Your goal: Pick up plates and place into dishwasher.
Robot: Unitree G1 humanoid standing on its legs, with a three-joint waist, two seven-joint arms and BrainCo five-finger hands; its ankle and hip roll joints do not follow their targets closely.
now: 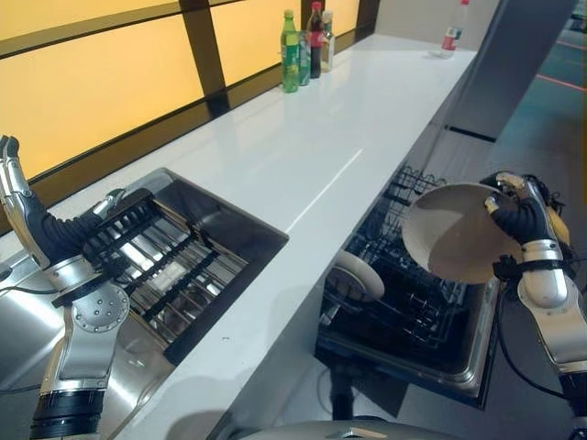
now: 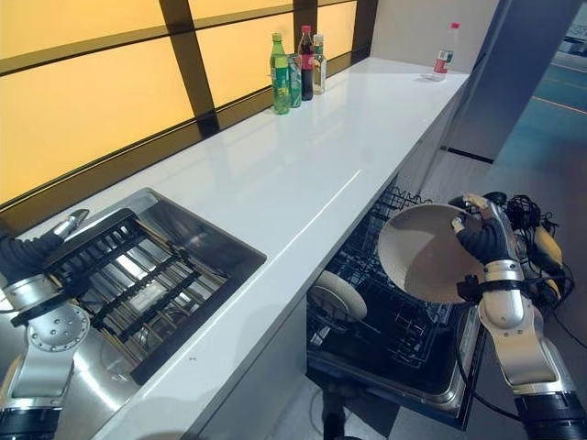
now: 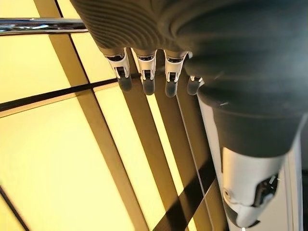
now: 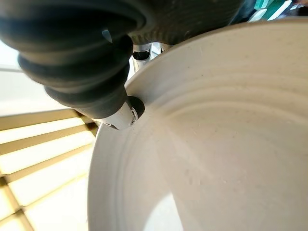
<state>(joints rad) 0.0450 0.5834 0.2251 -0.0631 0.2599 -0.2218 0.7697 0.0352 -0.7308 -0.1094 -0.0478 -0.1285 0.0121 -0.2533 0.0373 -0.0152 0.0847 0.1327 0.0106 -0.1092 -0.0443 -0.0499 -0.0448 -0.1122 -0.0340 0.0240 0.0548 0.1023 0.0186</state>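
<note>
My right hand (image 1: 523, 218) is shut on the rim of a pale beige plate (image 1: 456, 233), holding it tilted on edge above the open dishwasher's dark wire rack (image 1: 417, 312). In the right wrist view the thumb (image 4: 126, 111) presses on the plate (image 4: 216, 144) from one side. A second white plate (image 1: 356, 276) stands on edge in the rack's near left corner, by the counter. My left hand (image 1: 14, 188) is raised at the far left above the sink, fingers (image 3: 144, 79) straight and holding nothing.
A steel sink (image 1: 197, 252) with a black dish rack (image 1: 147, 247) sits in the white counter (image 1: 303, 156). Several bottles (image 1: 304, 46) stand at the counter's back by the yellow wall panels; another small bottle (image 1: 450, 38) stands at the far end.
</note>
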